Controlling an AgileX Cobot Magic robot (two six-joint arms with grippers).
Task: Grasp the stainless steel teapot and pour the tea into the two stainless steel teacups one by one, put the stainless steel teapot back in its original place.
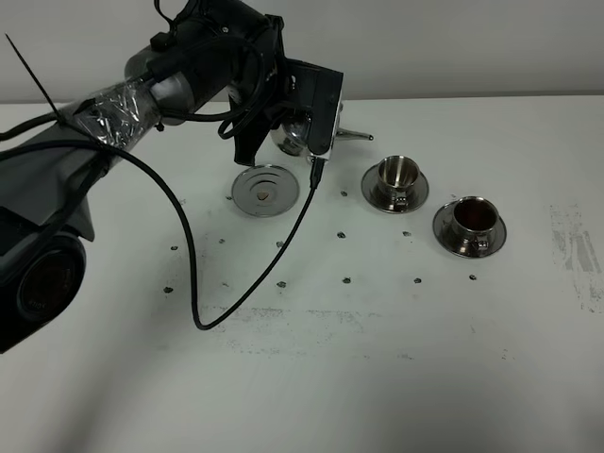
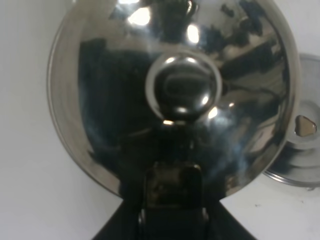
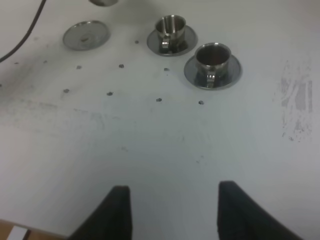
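Observation:
The stainless steel teapot (image 1: 289, 141) hangs above the table at the back, its spout (image 1: 359, 135) pointing right toward the cups. My left gripper (image 1: 304, 121) is shut on its handle. In the left wrist view I look down on the lid and knob (image 2: 182, 90), with the gripper (image 2: 172, 192) clamped at the handle. The round coaster (image 1: 265, 190) (image 2: 300, 150) lies bare just in front of the pot. Of the two teacups on saucers, the nearer to the pot (image 1: 395, 176) (image 3: 171, 27) looks empty and the far right one (image 1: 472, 219) (image 3: 213, 56) holds dark tea. My right gripper (image 3: 172, 210) is open, well back from the cups.
A black cable (image 1: 193, 274) loops from the left arm across the table left of centre. Small dark dots mark the white tabletop (image 1: 377, 359). Scuff marks (image 1: 576, 255) lie near the right edge.

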